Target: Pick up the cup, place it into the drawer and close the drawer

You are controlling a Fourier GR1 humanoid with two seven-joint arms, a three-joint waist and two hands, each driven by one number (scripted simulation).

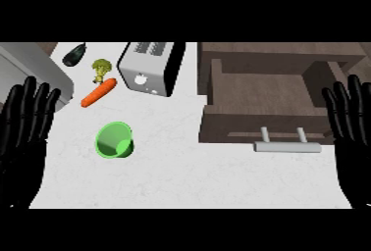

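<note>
Left robot hand (25, 132) at left edge, right robot hand (353, 127) at right edge, both released, fingers straight up, holding nothing. Green cup (115, 140) lies on its side on worktop (188, 176), left of open drawer (264, 105). Carrot (98, 92), broccoli (100, 68), toaster (150, 66) behind cup.

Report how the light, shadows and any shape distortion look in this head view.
Head view: even, soft light on the white counter, no glare; the open drawer's inside is dim; the green cup casts barely any shadow; the toaster leans outward from the steep angle.
</note>
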